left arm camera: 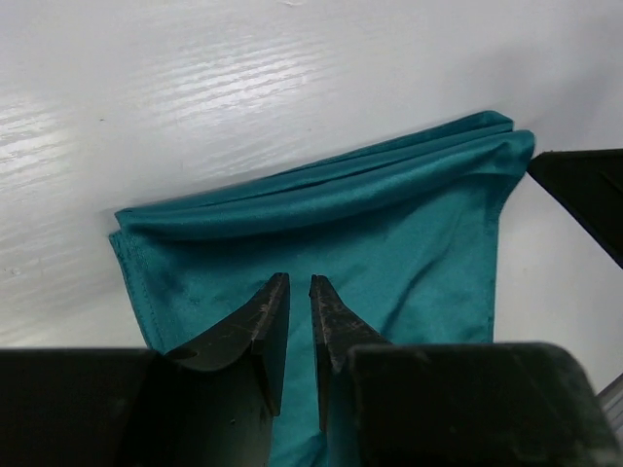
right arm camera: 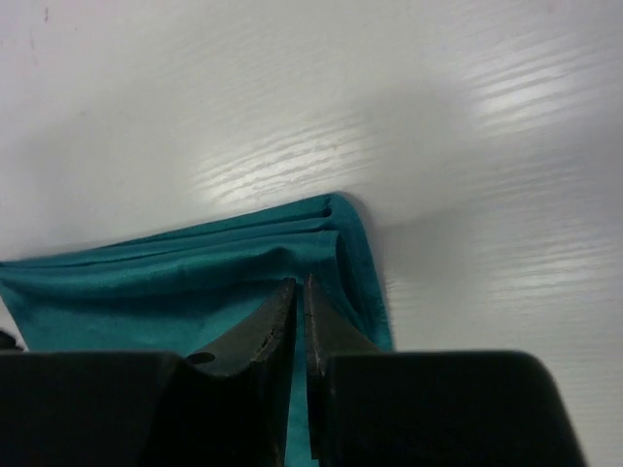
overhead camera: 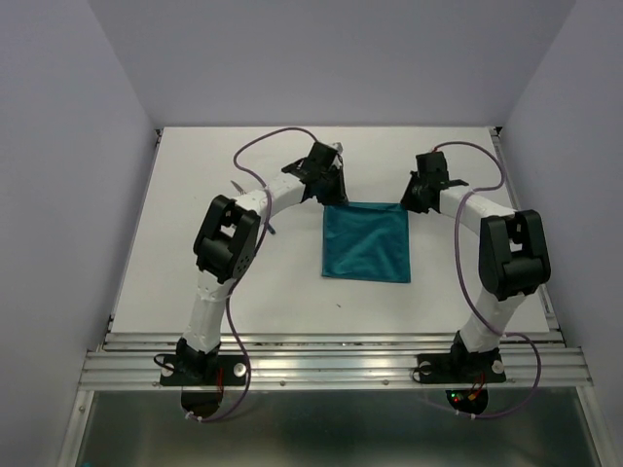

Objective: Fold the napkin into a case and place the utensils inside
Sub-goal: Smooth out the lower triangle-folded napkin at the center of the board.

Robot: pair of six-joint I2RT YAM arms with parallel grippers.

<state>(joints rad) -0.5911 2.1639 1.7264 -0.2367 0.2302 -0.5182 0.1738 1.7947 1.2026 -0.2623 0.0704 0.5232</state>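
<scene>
The teal napkin (overhead camera: 366, 243) lies flat mid-table, with stacked folded layers along its far edge (left arm camera: 389, 224). My left gripper (overhead camera: 329, 197) hovers over its far left corner. Its jaws (left arm camera: 299, 279) stand a narrow gap apart, and only cloth shows through it. At the far right corner my right gripper (overhead camera: 413, 202) has its tips (right arm camera: 300, 280) pressed almost together. The top layer of the napkin (right arm camera: 146, 292) bunches up to them. The utensils are mostly hidden under my left arm; only thin ends show beside it (overhead camera: 273, 231).
The white table (overhead camera: 195, 243) is walled on three sides by pale panels. A metal rail (overhead camera: 331, 365) runs along the near edge, where both arm bases stand. Purple cables loop above each arm.
</scene>
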